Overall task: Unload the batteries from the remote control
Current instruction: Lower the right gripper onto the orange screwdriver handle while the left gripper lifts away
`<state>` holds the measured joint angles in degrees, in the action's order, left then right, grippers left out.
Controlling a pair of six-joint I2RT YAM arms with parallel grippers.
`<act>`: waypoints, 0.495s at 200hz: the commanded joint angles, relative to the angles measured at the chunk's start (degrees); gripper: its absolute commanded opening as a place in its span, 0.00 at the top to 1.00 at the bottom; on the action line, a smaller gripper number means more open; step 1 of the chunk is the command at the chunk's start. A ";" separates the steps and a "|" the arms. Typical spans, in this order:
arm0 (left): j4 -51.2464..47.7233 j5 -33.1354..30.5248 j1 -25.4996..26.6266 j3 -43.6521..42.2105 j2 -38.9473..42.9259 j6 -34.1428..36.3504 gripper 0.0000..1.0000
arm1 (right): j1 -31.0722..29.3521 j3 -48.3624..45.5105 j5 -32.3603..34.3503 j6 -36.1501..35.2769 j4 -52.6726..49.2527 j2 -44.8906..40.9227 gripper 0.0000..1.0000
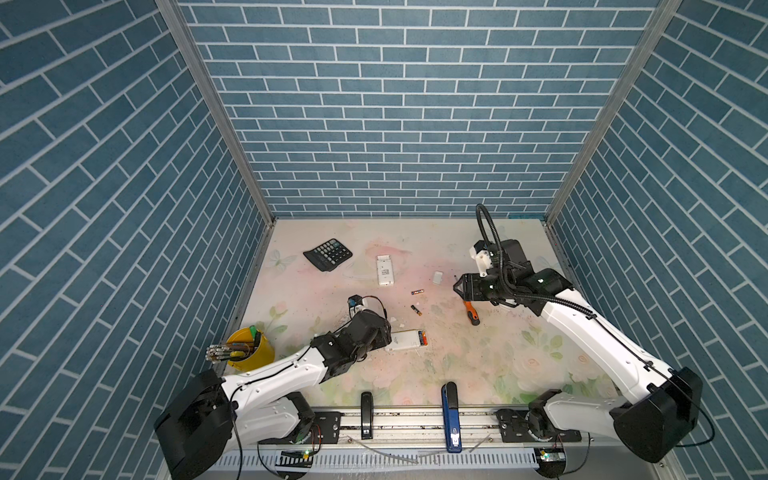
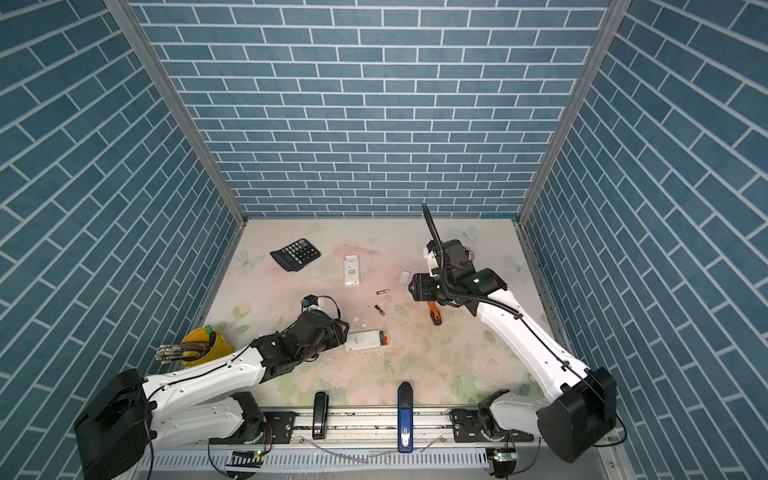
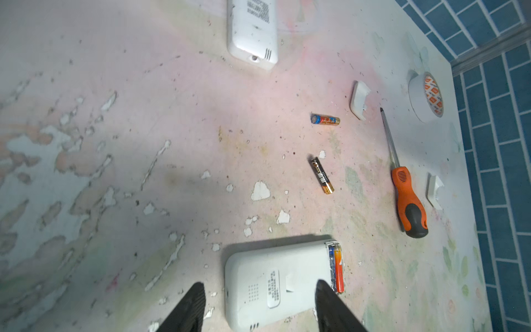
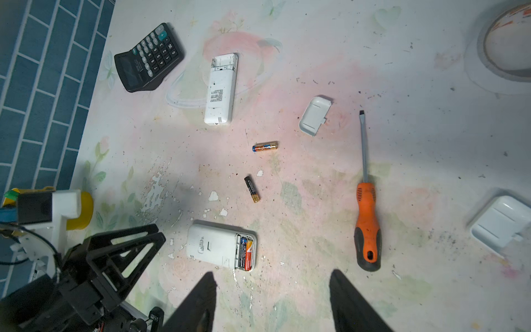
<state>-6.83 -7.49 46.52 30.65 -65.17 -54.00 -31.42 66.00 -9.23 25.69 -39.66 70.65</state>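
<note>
Left wrist view puts your left gripper (image 3: 260, 283) just off the closed end of the near remote (image 3: 275, 287), jaws about half apart and empty. The right wrist view shows a small gap between its fingertips (image 4: 155, 230) and the case, so it touches nothing. My read is that it is on the move to steady the case while the cells come out.

That remote lies back up near 6 o'clock of the table (image 1: 478, 365), its open bay turned toward 3 o'clock, with two seated batteries (image 3: 337, 267) side by side inside. Two loose batteries (image 1: 417, 292) lie near the table's middle, apart from each other. They probably came from the far remote (image 1: 385, 270) at 11 o'clock, whose bay shows empty.

Both covers (image 4: 314, 115) are off, lying toward 2 and 3 o'clock, and the screwdriver (image 1: 471, 312) lies at 3 o'clock, handy for prying. Your right gripper (image 4: 273, 273) hovers near 2 o'clock, jaws well apart, holding nothing.
</note>
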 commanded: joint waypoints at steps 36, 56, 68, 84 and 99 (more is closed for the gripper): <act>-10.42 10.98 -3.95 14.30 -11.80 21.16 0.47 | 0.31 -2.12 5.14 1.64 -4.91 -3.02 0.57; -9.47 13.30 -4.68 16.90 -16.72 23.07 0.50 | 0.37 -1.67 6.75 1.73 -6.94 -2.16 0.59; -8.88 14.54 -4.93 18.06 -19.31 23.64 0.51 | 0.56 -1.41 7.34 1.64 -8.17 -1.52 0.59; -7.92 16.04 -5.03 18.86 -22.21 24.10 0.53 | 0.98 -1.77 8.07 1.47 -9.32 -0.66 0.56; -7.18 17.50 -5.03 18.96 -23.95 23.81 0.53 | 1.44 -2.41 8.26 1.47 -9.56 0.37 0.54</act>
<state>-13.45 6.28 41.85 48.53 -86.85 -32.58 -30.74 65.60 -3.27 26.37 -45.93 69.47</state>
